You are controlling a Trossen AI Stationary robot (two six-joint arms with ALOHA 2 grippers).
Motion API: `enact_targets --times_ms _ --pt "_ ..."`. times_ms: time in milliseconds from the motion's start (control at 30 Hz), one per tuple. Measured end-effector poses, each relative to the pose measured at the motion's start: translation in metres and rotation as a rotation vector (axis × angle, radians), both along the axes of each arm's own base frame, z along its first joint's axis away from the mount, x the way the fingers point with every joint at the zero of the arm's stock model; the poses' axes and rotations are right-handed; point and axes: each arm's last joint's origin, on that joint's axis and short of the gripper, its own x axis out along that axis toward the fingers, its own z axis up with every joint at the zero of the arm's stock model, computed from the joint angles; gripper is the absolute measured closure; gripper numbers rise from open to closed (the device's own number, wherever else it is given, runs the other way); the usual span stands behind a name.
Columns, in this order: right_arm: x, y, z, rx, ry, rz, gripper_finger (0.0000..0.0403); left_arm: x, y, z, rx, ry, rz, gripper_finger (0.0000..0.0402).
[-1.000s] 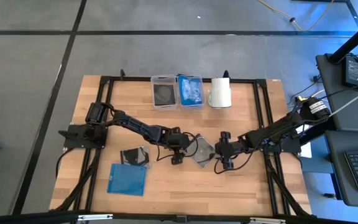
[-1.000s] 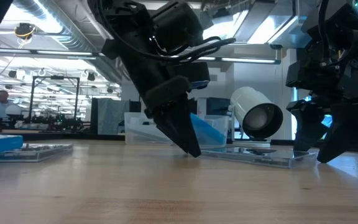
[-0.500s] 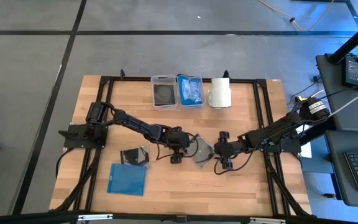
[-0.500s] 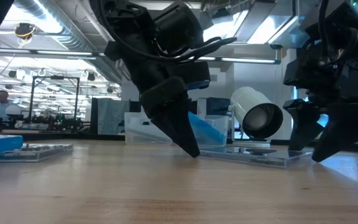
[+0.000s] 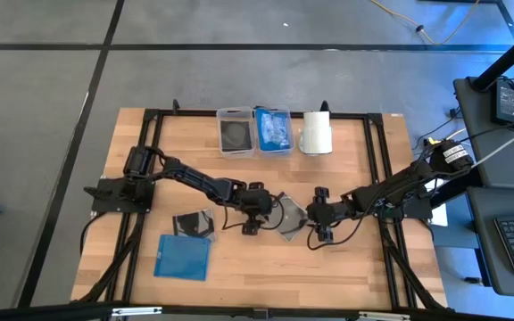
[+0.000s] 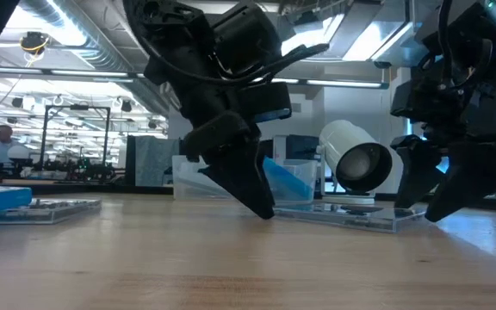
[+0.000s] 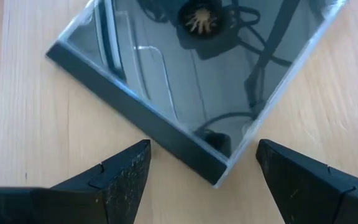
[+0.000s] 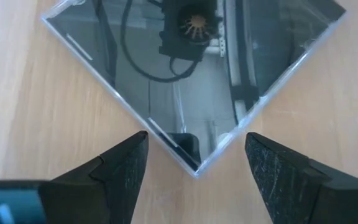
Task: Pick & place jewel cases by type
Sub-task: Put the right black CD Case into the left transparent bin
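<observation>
Jaws wide (both) flanking grey case [image 5: 287,217].

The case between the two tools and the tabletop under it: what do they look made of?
The dark jewel case looks like hard, glossy plastic: clear edges, a dark spine strip, and a mirror-like face reflecting the arm above it. The table looks like pale wood with a matte finish: straight grain lines show, though it could be laminate.
</observation>
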Motion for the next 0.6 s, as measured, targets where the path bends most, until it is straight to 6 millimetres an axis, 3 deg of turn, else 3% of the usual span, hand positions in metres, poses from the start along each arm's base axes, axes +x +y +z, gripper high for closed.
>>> enact_targets --times_ms 233,367,600 --pt "0.000 0.000 0.000 -0.012 0.004 0.021 0.0130 0.003 -0.003 -0.001 0.050 -0.030 -0.058 0.0107" --pt "0.000 0.000 0.000 -0.011 0.003 0.021 0.0130 0.005 0.001 -0.009 -0.026 -0.018 -0.026 0.0108" --pt "-0.001 0.000 0.000 -0.009 0.007 0.024 0.0130 0.007 0.003 -0.013 -0.033 -0.026 -0.048 0.0133"
